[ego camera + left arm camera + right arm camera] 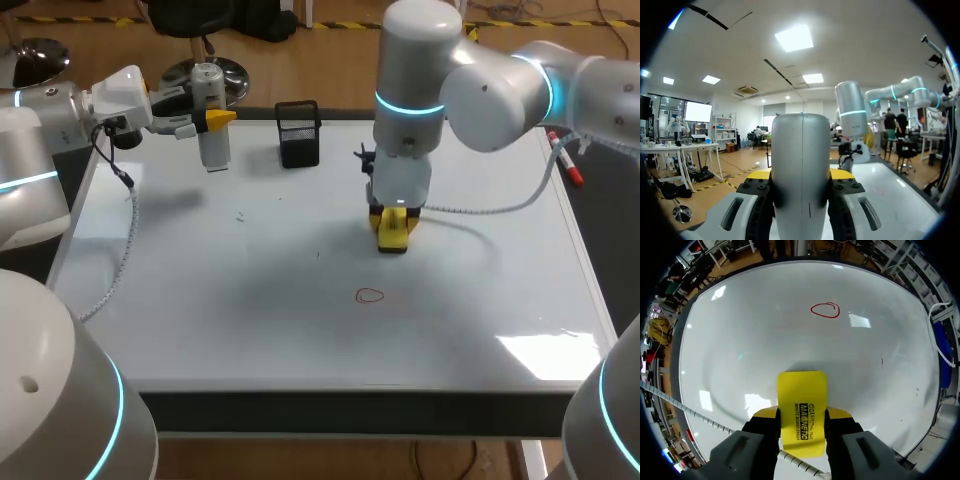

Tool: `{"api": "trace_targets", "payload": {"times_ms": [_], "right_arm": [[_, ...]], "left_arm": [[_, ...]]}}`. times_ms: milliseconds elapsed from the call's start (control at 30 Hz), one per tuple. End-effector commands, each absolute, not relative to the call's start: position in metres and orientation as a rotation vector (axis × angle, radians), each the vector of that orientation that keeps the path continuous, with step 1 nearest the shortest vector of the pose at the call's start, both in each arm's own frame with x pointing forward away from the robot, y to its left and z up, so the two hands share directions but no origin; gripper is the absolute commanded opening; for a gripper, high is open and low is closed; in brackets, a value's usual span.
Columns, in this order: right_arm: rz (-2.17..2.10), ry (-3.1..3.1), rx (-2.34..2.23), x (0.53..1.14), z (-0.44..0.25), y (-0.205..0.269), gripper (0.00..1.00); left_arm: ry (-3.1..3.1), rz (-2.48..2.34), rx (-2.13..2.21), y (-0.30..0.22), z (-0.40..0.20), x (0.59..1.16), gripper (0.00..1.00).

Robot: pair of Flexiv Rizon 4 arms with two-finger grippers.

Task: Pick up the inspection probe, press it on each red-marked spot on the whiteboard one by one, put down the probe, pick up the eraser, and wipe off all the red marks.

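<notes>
The grey cylindrical probe (210, 115) hangs upright above the whiteboard's (220, 300) far left corner, with my left gripper (215, 120) shut on it. In the left wrist view the probe (801, 165) fills the space between the fingers of the left gripper (801, 176). My right gripper (394, 222) points straight down near the board's middle, shut on the yellow eraser (394, 232), which rests on or just over the surface. One red ring mark (369, 295) lies nearer the front. In the right wrist view the eraser (801, 407) sits in the right gripper (801, 416), and the red ring (825, 310) is well ahead of it.
A black mesh holder (298, 132) stands at the board's far edge, between the two grippers. A red-capped marker (568, 165) lies off the board's right side. A white cable (120, 250) trails from my left arm across the board's left edge.
</notes>
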State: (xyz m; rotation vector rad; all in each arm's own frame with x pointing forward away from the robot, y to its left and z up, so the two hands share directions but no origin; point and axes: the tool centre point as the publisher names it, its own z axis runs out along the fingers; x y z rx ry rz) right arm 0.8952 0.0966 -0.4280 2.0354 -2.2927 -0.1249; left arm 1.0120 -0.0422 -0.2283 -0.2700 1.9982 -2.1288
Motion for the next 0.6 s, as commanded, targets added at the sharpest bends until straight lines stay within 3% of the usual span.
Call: {"api": "trace_targets", "payload": {"times_ms": [33,600], "right_arm": [[-0.109,-2.297,2.050,0.897,-0.413,0.094,0.00],[-0.023,-2.349,2.010,0.926,-0.375,0.050,0.00]], "left_arm": [[1.996,-2.129,-0.270,-0.043,-0.228,1.012,0.00],[1.996,-2.129,-0.270,-0.043,-0.228,1.012,0.00]]}}
